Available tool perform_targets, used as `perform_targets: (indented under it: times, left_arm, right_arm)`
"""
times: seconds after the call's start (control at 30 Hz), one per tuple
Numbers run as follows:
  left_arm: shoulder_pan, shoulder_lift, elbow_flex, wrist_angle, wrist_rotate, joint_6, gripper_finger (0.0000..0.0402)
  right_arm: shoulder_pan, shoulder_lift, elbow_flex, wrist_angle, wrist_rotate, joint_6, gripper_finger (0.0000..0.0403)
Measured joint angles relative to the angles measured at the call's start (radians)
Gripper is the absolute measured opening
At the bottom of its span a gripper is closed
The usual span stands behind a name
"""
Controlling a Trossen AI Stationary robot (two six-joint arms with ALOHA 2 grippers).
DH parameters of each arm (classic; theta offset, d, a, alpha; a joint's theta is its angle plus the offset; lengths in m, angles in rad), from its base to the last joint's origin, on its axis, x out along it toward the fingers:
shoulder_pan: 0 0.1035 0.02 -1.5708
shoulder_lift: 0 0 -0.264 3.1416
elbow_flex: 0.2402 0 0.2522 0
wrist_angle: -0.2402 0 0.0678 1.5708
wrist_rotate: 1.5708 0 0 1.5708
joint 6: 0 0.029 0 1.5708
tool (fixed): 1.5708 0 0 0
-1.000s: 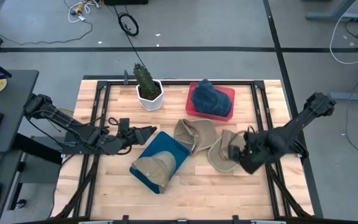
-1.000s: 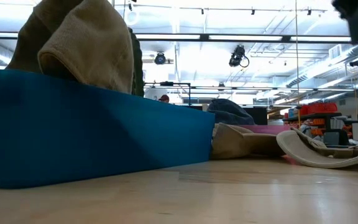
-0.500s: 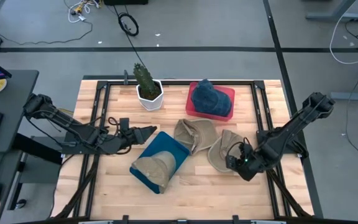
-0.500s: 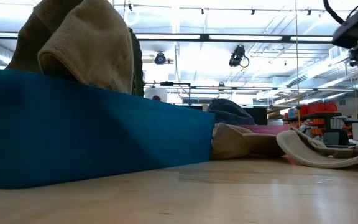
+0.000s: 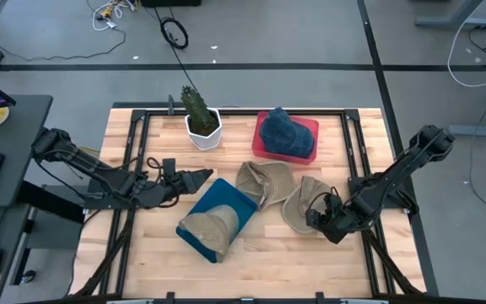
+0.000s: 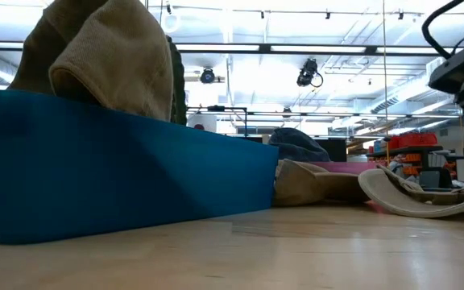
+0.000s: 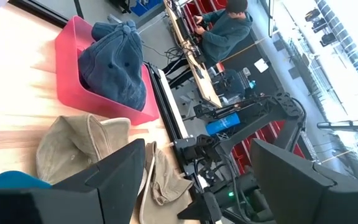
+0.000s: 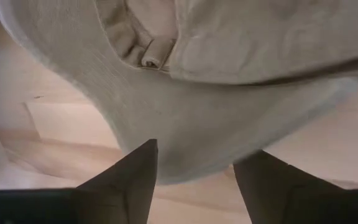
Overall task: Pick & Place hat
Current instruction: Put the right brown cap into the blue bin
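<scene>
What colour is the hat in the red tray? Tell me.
Dark denim blue hat, clearest in the left wrist view.

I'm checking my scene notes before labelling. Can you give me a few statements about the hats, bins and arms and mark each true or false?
1. A blue hat sits in the red bin. True.
2. The blue bin is empty. False: a tan hat lies in it.
3. The right gripper is at the hat on the right, fingers apart. True.
4. The cactus stands in the red bin. False: it stands in a white pot.

cactus pot point(image 5: 202, 131): table's far edge | person point(image 7: 224, 28): seated beyond table
</scene>
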Motion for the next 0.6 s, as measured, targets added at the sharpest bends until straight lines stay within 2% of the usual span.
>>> perform_targets:
  times: [0.1,0.2,0.3,0.4,0.43,0.6]
  left_arm:
    - [0.000,0.000,0.000,0.000,0.000,-0.004,0.0291]
    - [-0.001,0.000,0.000,0.001,0.000,-0.007,0.0291]
    - [-0.001,0.000,0.000,0.004,0.000,-0.007,0.0291]
    - [-0.001,0.000,0.000,0.004,0.000,-0.008,0.0291]
    - [-0.001,0.000,0.000,0.004,0.000,-0.011,0.0291]
    - [-0.001,0.000,0.000,0.004,0.000,-0.035,0.0291]
  right_arm:
    - [0.000,0.000,-0.042,0.084,0.010,-0.002,0.0210]
    - [0.000,0.000,-0.060,0.132,0.010,-0.017,0.0187]
    - [0.000,0.000,-0.052,0.132,0.012,-0.055,0.0129]
    - [0.000,-0.001,-0.033,0.137,0.017,-0.093,0.0041]
    - [0.000,-0.001,-0.025,0.137,0.019,-0.111,0.0023]
    - [0.010,-0.003,0.050,0.061,-0.001,-0.150,0.0011]
